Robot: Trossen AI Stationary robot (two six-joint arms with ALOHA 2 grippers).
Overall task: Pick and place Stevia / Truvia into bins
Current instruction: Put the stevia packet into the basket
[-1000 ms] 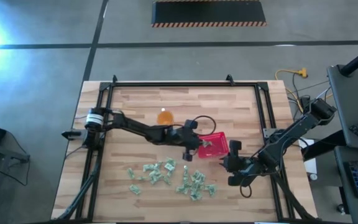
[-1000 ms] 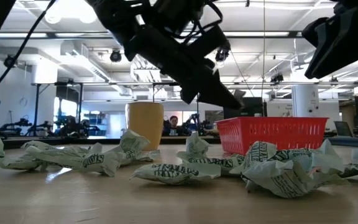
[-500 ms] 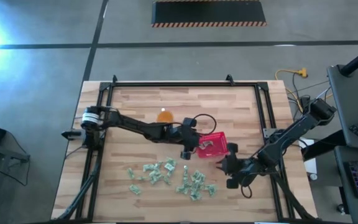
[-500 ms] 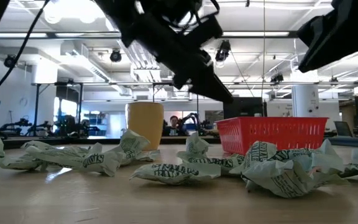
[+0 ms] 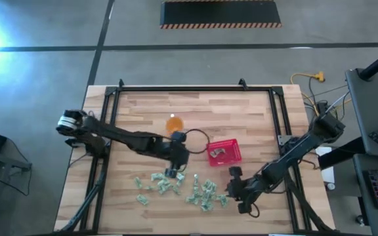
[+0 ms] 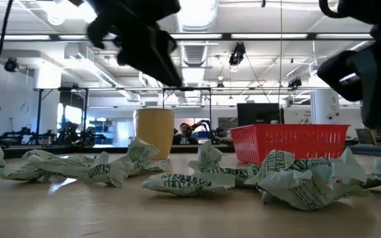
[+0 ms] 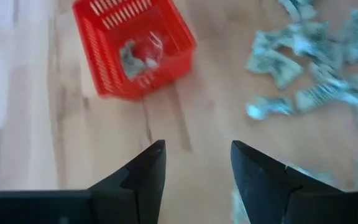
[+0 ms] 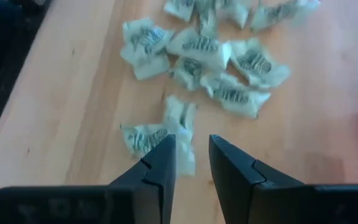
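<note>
Several crumpled green-and-white Stevia packets [image 5: 182,187] lie scattered on the wooden table near its front edge. The red basket [image 5: 224,151] stands right of centre with a packet [image 7: 135,56] lying in it. My left gripper [image 7: 197,155] hovers open and empty left of the basket [image 7: 132,46], above the table [image 5: 179,160]. My right gripper [image 8: 191,146] hangs open over the right end of the packet pile [image 5: 231,188], its fingers just above one packet [image 8: 179,121]. In the low view both grippers are clear of the tabletop.
A translucent orange cup [image 5: 174,122] stands behind the packets, left of the basket. A black metal frame [image 5: 176,87] runs round the tabletop. Bare wood lies along the table's far half and its left side.
My left gripper has drawn back from the basket toward the table's left edge, ending above the packets' far side. My right gripper has moved toward the near edge and left, coming over the right end of the packet pile.
</note>
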